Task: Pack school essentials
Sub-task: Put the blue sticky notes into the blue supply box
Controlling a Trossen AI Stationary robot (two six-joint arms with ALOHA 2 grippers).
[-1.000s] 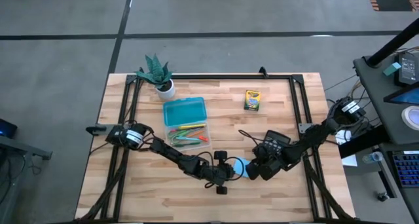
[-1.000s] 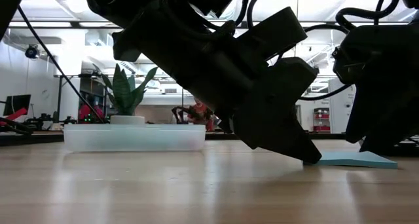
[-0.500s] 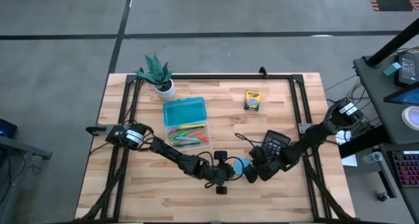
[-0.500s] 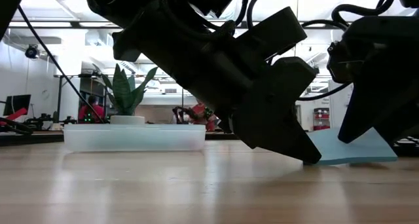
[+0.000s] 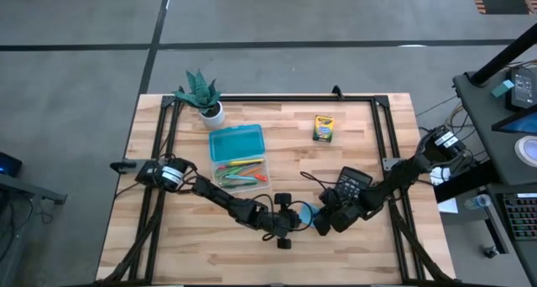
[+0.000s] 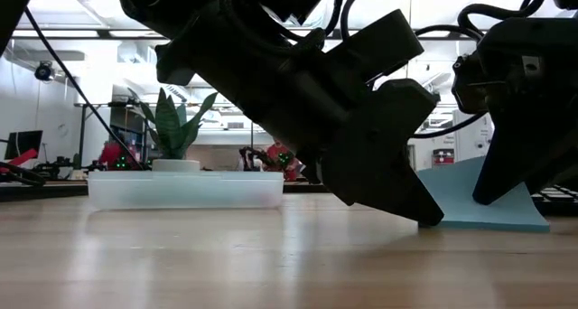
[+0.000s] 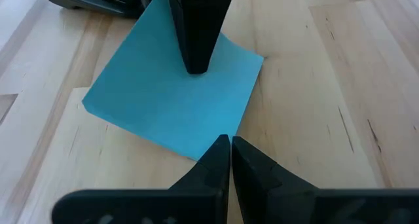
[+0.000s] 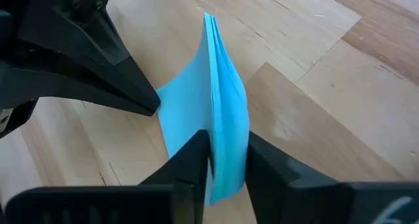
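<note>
The square blue sticky pad (image 5: pixel 307 211) stands tilted up on the wood between my two grippers, near the table's near edge. My left gripper (image 7: pixel 230 145) is shut, with its tips at the pad's near corner. My right gripper (image 8: pixel 226 155) comes from the table's right and is closing on the pad. The yellow-green crayon box (image 5: pixel 323 127) lies flat farther back. Coloured pencils and pens (image 5: pixel 239 171) lie in a clear case tray. Scissors and the red piece are in it too. My left gripper touches the pad's corner (image 7: pixel 219 133) with its shut fingertips, coming low and slanting from the table's left; that corner stays on the table (image 6: pixel 432 220). My right gripper has the pad's raised edge (image 8: pixel 226 135) between its two fingers (image 8: pixel 195 155), slanting down from the table's right. The pad is tilted steeply, its lower edge (image 6: pixel 492 226) on the wood.
An open pencil case with a turquoise lid (image 5: pixel 237 142) sits left of centre. A dark calculator (image 5: pixel 352 181) lies right behind the pad. A small potted plant (image 5: pixel 202 95) stands at the far left corner. A black frame (image 5: pixel 277 98) runs round the tabletop.
The blue pad lay flat a second ago. Its edge on the right gripper's side has risen, so the pad now stands tilted, while the corner at the left gripper's tips has stayed on the table. My right gripper has shifted slightly toward the left gripper.
</note>
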